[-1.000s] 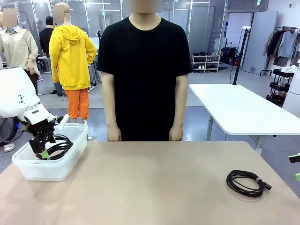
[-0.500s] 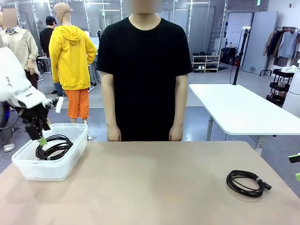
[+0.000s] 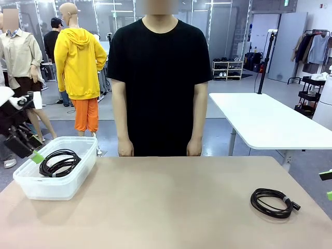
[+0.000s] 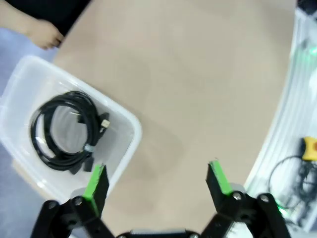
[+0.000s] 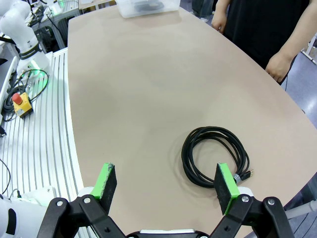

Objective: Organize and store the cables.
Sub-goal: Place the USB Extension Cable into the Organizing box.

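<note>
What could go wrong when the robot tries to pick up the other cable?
1. The cable on the table lies flat in a loose coil, so the open right gripper might catch only one loop and the rest could uncoil.
2. That cable sits near the table's edge, so a nudge might push it off.
3. The bin already holds a coiled cable; dropping another on top could tangle them.

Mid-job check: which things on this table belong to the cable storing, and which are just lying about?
Part of the job:
- coiled black cable lying inside the clear plastic bin
- coiled black cable with a plug, loose on the tan table
- left tool, open above the bin
- right tool, open above the loose coil

Just lying about:
- red emergency-stop button box beside the table
- white table behind
</note>
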Controlling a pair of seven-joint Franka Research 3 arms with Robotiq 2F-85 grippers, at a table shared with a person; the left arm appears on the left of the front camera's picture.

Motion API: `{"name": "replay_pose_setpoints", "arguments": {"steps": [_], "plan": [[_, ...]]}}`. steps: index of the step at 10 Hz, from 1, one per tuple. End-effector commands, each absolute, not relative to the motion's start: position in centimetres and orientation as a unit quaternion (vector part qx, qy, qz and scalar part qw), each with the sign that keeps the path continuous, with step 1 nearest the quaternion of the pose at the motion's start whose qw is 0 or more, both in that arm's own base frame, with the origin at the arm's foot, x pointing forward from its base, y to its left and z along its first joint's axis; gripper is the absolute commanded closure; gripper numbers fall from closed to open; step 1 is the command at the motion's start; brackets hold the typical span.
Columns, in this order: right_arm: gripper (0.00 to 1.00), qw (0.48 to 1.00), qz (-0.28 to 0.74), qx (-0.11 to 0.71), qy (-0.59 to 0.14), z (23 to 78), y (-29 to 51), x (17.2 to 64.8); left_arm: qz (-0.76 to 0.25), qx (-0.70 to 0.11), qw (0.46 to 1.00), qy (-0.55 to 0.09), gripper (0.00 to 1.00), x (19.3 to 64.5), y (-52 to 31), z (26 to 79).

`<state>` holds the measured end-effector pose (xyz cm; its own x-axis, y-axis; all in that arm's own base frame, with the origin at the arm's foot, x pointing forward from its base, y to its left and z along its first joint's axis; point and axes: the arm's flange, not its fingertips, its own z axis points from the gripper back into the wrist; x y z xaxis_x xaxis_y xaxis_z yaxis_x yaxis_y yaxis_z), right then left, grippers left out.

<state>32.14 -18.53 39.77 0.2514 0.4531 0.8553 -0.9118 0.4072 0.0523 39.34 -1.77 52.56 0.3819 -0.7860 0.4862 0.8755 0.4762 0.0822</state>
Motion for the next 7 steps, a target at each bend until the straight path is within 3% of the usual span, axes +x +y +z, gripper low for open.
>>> {"name": "replay_pose_setpoints", "arguments": {"steps": [1, 5, 7], "plan": [[0.0, 0.736, 0.457, 0.29, -0.407, 40.0, -18.5, 32.2, -0.498, -0.075, 0.817, -0.282, 0.0, 35.3, -2.9, 51.8], [0.0, 0.736, 0.457, 0.29, -0.407, 40.0, -18.5, 32.2, -0.545, -0.093, 0.78, -0.292, 0.0, 37.1, -3.2, 51.0], [0.0, 0.736, 0.457, 0.29, -0.407, 40.0, -18.5, 32.2, -0.514, -0.076, 0.805, -0.287, 0.0, 34.6, -3.3, 52.1]]}}
